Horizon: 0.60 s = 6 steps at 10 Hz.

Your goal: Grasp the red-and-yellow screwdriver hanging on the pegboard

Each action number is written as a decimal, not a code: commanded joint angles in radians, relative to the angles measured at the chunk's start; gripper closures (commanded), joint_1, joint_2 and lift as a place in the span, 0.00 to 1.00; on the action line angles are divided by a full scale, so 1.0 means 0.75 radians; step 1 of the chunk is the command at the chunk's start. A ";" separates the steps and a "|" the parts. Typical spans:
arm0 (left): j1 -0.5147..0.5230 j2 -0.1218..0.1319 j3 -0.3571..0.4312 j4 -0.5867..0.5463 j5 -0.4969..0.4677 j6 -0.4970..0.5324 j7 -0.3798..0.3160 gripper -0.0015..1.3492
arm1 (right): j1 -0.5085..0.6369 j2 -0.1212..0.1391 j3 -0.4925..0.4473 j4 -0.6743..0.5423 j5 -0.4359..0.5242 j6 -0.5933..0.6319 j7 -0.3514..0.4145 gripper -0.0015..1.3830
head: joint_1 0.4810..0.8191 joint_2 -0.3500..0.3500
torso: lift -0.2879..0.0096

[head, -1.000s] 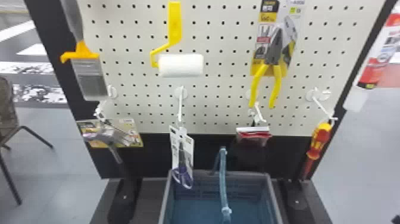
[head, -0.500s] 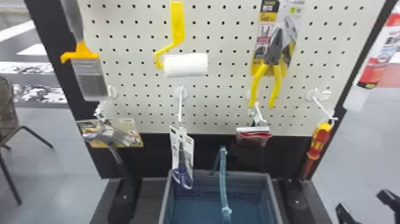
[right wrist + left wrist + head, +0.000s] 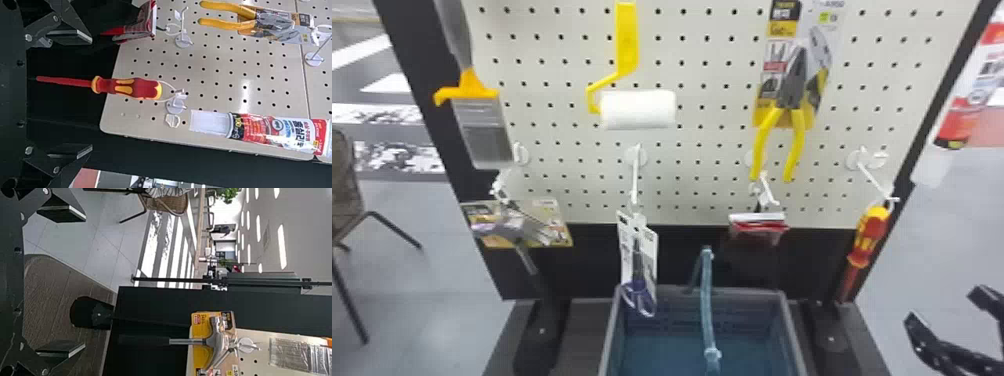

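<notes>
Screwdriver (image 3: 868, 232): hung by its loop from a white hook (image 3: 874, 181) at the pegboard's (image 3: 707, 132) lower right corner; handle up, red shank down past the board's bottom edge.
Right gripper (image 3: 947, 307): low, out beyond the pegboard's right side; fingers spread, nothing between them.
Left gripper (image 3: 84, 282): off the pegboard's lower left; fingers apart, empty.
Step in hand: approach, by my reading; no grip made.
Next move: likely right gripper in toward the pegboard's lower right corner, fingers either side of the handle, then close below the loop.
Edges: black frame (image 3: 156, 150) ran along the pegboard's right side; sealant tube (image 3: 278, 131) hung on that same side, above the screwdriver. Hook stuck out from the board, a likely snag if the fingers came too high.
Open room: widest below and right of the pegboard; toward its middle, a red packet (image 3: 758, 225) and basket (image 3: 611, 335) narrowed things.
</notes>
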 commanded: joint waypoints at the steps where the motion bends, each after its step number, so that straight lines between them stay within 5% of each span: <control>1: -0.005 0.002 0.000 0.000 0.000 0.003 0.000 0.12 | -0.058 0.000 -0.047 -0.002 -0.002 0.052 0.038 0.23 | 0.20 0.50 | 0.63; 6: -0.014 0.004 0.000 0.000 0.000 0.011 -0.006 0.12 | -0.224 -0.043 -0.084 0.201 -0.084 0.130 0.167 0.23 | 0.20 0.50 | 0.63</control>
